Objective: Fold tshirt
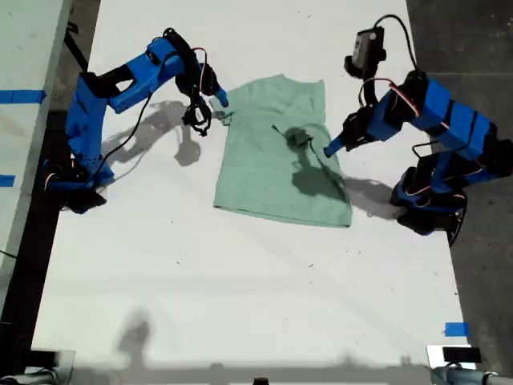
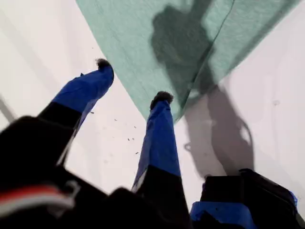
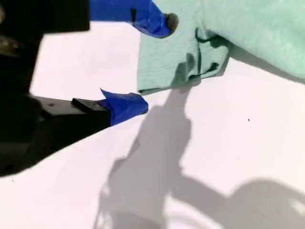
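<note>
Our first gripper (image 2: pixel 132 81) and our second gripper (image 3: pixel 155 64) both stand released, each at an edge of the tshirt (image 1: pixel 276 152). We seat one finger beneath the hem before clamping.

A white table (image 1: pixel 240 265) fills most of the exterior view, its surface marked by soft shadows and a few dark specks. Beyond its edge at the exterior view's right lies dark grey floor (image 1: pixel 473 48). A small piece of blue tape (image 1: pixel 456 329) sits near the table's lower right corner in that view. At the exterior view's left, a pale surface (image 1: pixel 24 56) carries blue tape strips (image 1: pixel 22 96).
</note>
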`<state>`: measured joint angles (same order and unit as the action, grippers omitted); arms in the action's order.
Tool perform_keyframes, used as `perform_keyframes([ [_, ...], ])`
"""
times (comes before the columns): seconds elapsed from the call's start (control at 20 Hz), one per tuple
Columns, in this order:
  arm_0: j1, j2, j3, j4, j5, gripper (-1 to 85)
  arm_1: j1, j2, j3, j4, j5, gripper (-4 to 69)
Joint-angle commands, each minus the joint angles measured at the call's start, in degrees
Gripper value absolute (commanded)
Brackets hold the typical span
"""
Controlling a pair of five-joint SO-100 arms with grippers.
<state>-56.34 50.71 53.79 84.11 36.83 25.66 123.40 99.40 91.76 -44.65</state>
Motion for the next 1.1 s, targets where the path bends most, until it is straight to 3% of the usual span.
perform_keyframes([
  [0.0,-1.49,-0.70,-3.25,-2.55,-0.62,23.1,-0.70,3.69,0.88,-2.64,0.88,20.3],
  [0.35,-4.31,-6.50,-3.78,-3.43,-1.32,24.2,-0.09,10.63,7.12,-4.13,1.14,19.3],
  [0.55,-5.19,-6.86,-3.87,-3.25,3.16,22.7,0.70,13.18,9.49,-4.92,0.70,18.8],
  [0.75,-6.59,-7.47,-3.69,0.79,3.96,23.3,1.67,17.14,12.39,-4.83,0.09,18.5],
  [1.05,-1.76,-2.72,-3.52,1.23,1.23,24.4,2.37,19.42,14.59,-4.66,-0.26,18.0],
])
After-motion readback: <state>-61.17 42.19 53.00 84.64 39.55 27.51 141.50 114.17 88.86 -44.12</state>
